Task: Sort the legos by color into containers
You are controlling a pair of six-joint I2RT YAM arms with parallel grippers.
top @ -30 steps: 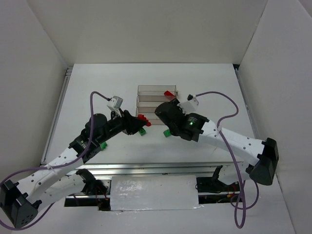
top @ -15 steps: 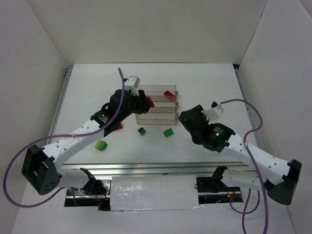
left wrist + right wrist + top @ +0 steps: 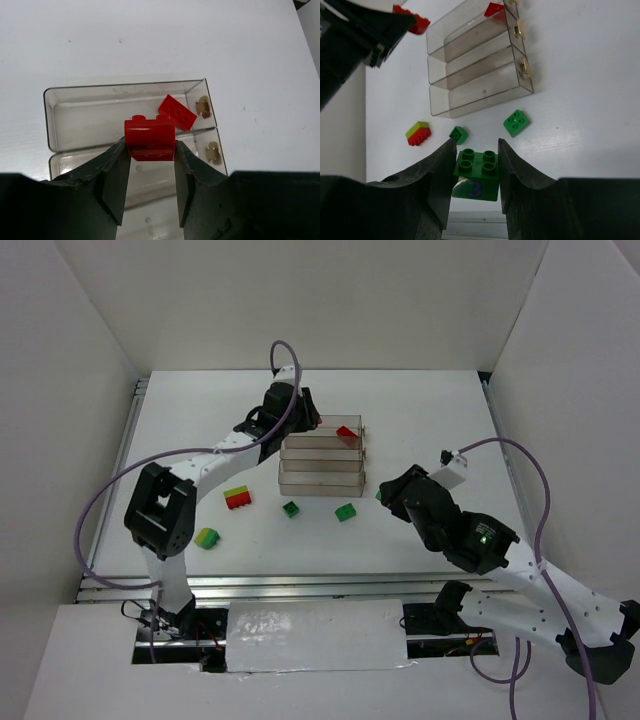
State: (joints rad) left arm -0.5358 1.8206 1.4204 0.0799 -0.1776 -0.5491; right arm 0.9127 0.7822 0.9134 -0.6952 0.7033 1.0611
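My left gripper [image 3: 150,151] is shut on a red lego [image 3: 149,138] and holds it above the near wall of the farthest container [image 3: 120,89]. Another red lego [image 3: 177,111] lies in that bin's right end. In the top view the left gripper [image 3: 306,422] is at the left end of the three clear containers [image 3: 320,478]. My right gripper [image 3: 476,146] is shut on a green lego [image 3: 476,172] marked 3, held above the table right of and nearer than the bins. From above, the right gripper [image 3: 386,496] hides most of that brick.
Loose on the table in front of the bins lie a red and yellow-green stack [image 3: 237,498], a small green brick [image 3: 290,508], a green brick [image 3: 345,511] and a yellow-green and green stack [image 3: 207,538]. White walls enclose the table.
The left arm has swung from the table's middle up to the farthest bin, carrying the red lego. The right arm has drawn back to the right and nearer with the green lego.
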